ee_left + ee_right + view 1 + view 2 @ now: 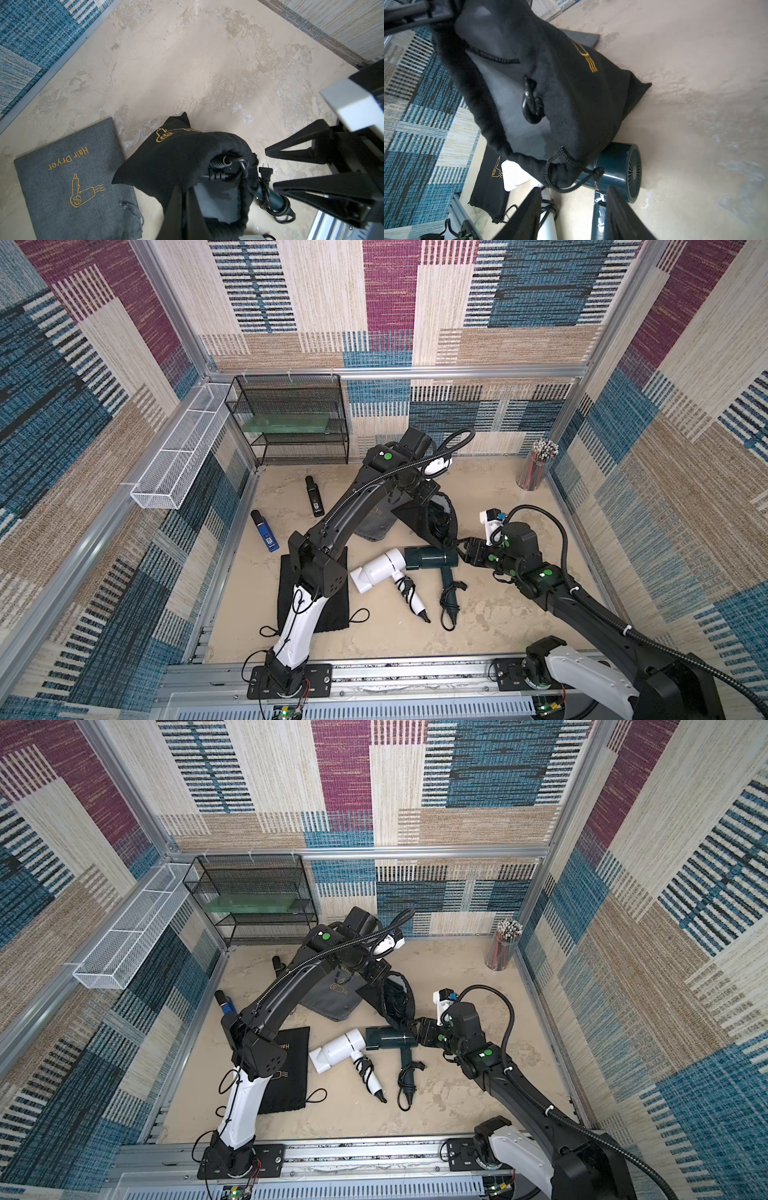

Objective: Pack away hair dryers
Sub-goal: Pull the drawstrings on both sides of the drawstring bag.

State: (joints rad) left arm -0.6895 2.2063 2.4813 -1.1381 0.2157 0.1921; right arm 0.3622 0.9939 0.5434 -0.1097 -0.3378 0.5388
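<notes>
My left gripper (185, 189) is shut on the rim of a black drawstring pouch (176, 158), holding its mouth up off the floor. A bundled black cord (224, 168) shows inside the mouth; cloth hides what it belongs to. A white hair dryer (380, 570) and a dark teal hair dryer (430, 558) lie side by side on the floor in both top views. My right gripper (574, 191) is open just below the pouch's mouth, with nothing between its jaws. It hovers over the teal hair dryer (618, 166), beside its handle.
A grey pouch (68, 176) lies flat to the left of the black one, and a second black pouch (332, 610) lies under my left arm. Two slim gadgets, black (314, 495) and blue (264, 531), lie at the left. A wire shelf (291, 418), white basket (178, 456) and pencil cup (538, 466) line the walls.
</notes>
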